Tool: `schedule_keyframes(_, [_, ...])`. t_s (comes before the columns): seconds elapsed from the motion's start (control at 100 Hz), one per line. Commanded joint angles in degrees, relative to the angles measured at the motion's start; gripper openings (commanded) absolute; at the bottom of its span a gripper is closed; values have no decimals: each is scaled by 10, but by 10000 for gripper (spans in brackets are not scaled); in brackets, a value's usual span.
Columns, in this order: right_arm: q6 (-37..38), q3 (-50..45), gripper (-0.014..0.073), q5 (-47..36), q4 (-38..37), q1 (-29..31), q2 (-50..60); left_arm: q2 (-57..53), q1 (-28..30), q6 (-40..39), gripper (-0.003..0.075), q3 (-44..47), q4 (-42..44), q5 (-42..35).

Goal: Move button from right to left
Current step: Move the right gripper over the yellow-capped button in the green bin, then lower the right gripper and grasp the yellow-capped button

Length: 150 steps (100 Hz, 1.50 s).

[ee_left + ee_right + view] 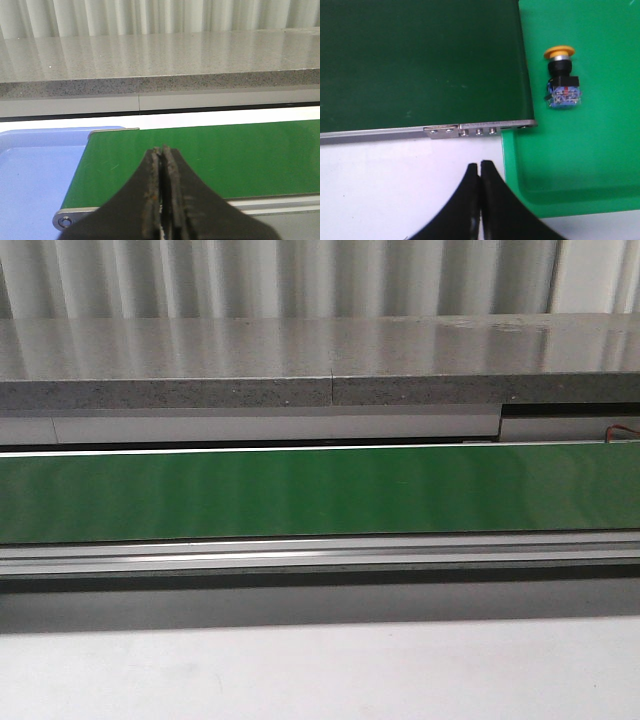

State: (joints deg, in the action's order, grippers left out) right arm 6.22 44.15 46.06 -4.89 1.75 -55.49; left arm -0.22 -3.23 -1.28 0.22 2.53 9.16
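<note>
The button (561, 77) lies on its side in a green tray (580, 165), seen only in the right wrist view: yellow cap, black collar, blue-grey block. My right gripper (480, 164) is shut and empty over the white table, short of the tray's near corner and apart from the button. My left gripper (162, 149) is shut and empty above the near edge of the green conveyor belt (210, 155). A blue tray (35, 170) lies beside the belt's end in the left wrist view. Neither gripper nor the button shows in the front view.
The green belt (320, 492) runs across the front view, with a metal rail (320, 558) before it and a grey stone ledge (300, 365) behind. The belt's end plate with screws (470, 131) lies beside the green tray. White table (320, 675) in front.
</note>
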Motion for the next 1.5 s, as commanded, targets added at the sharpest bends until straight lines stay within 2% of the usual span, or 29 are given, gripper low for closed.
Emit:
schedule_keyframes(0.0, [-2,46,29,7,2,4,-42,-19,1,1,-20,22,-5,-42])
schedule_keyframes(0.05, [-2,57,120,15,3,4,-65,-19,1,1,-20,22,-5,-42])
schedule_keyframes(0.17, [-2,78,424,22,8,4,-109,-19,1,1,-20,22,-5,-42])
schedule_keyframes(0.24, [-2,87,542,24,14,4,-128,-19,1,1,-20,22,-5,-42])
schedule_keyframes(0.28, [-2,93,566,27,18,4,-137,-19,1,1,-20,22,-5,-42])
schedule_keyframes(0.54, [-2,132,551,32,25,24,-176,-19,1,1,-20,22,-5,-42])
schedule_keyframes(1.11, [-39,243,551,59,23,221,-339,-19,1,1,-20,22,-5,-42])
schedule_keyframes(1.49, [-106,275,551,45,49,234,-450,-19,1,1,-20,22,-5,-42])
